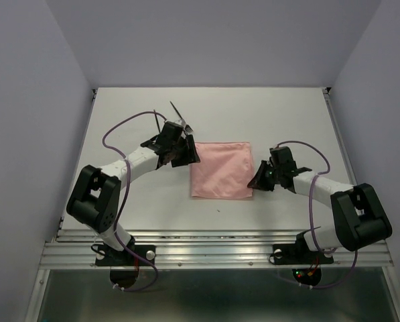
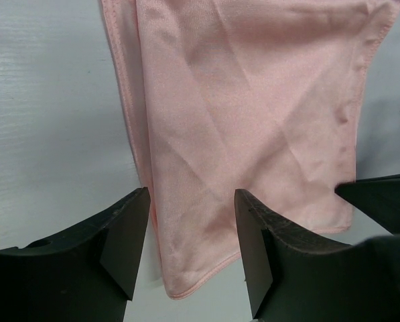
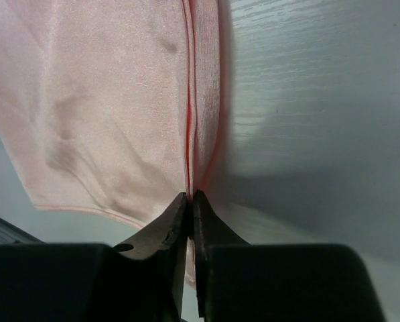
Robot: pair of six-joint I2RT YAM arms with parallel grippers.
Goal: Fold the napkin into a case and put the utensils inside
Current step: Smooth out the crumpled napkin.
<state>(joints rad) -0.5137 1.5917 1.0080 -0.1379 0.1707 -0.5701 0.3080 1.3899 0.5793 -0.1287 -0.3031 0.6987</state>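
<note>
I judge the job to be early. The napkin [image 1: 221, 170] lies flat in the middle of the bench [image 1: 287, 114] as a rough square. Both wrist views show a doubled hem along its side edges, so I take it to be folded at least once. It looks too wide to hold anything snugly, so I expect more folds are needed. The utensils [image 1: 181, 117] lie on the bare bench just behind the napkin's far left corner, outside the cloth. I cannot tell fork from spoon at this range. Loading them is all to come.

The left arm reaches from the near left corner of the bench, elbow bent, and its wrist comes down at the napkin's left edge. The left tool [image 2: 191, 201] stands apart, one finger on the bench side and one over the cloth. The doubled edge runs between them, and nothing is gripped.

The right arm comes in from the near right corner, forearm angled inward and low, and meets the napkin's right edge close to its near corner. The right tool [image 3: 189, 204] is pinched together on that edge. The hem rises into a thin ridge between the fingers, so I read it as clamped on the napkin.
</note>
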